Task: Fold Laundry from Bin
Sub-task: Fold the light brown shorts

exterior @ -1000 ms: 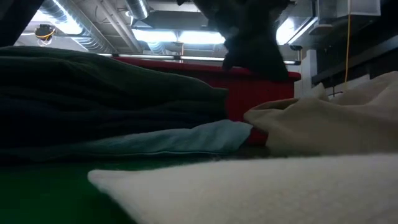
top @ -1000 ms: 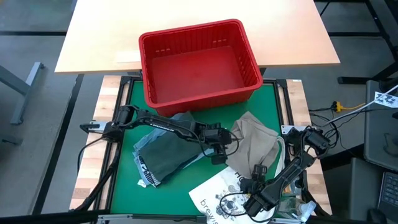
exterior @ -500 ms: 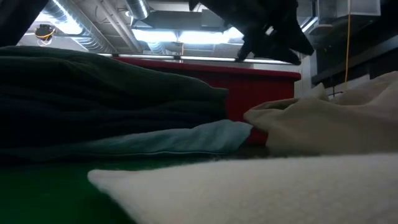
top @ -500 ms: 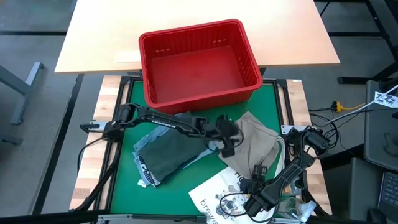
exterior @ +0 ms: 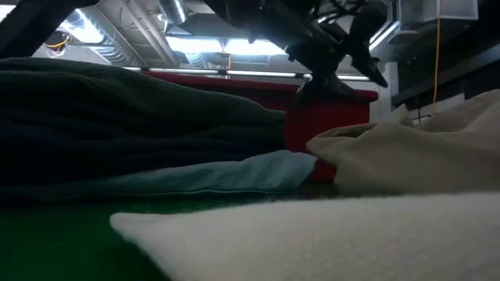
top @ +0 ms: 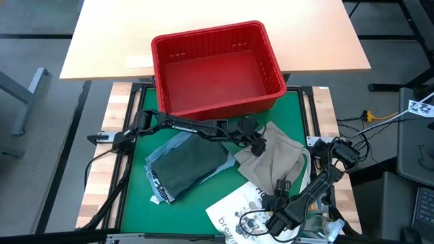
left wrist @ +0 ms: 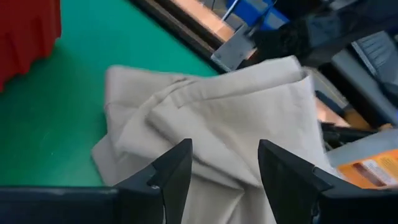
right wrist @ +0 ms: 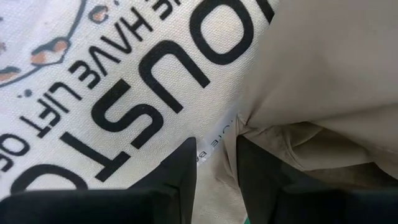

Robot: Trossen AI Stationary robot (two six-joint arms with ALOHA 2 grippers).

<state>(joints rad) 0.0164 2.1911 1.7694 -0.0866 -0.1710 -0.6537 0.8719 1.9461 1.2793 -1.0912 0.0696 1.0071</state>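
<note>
A pale wooden tabletop (top: 203, 34) stands on grey floor (top: 34, 149), under bright ceiling lights (exterior: 226, 47).

Empty red slotted bin (top: 215, 68) behind the mat; crumpled dark green (top: 186, 166), light blue (top: 160, 153), khaki-tan laundry (top: 278, 154) before it.

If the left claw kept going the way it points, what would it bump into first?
Probably the tan cloth. The left gripper is open and empty, hanging just above it and aimed at its folds.
</note>
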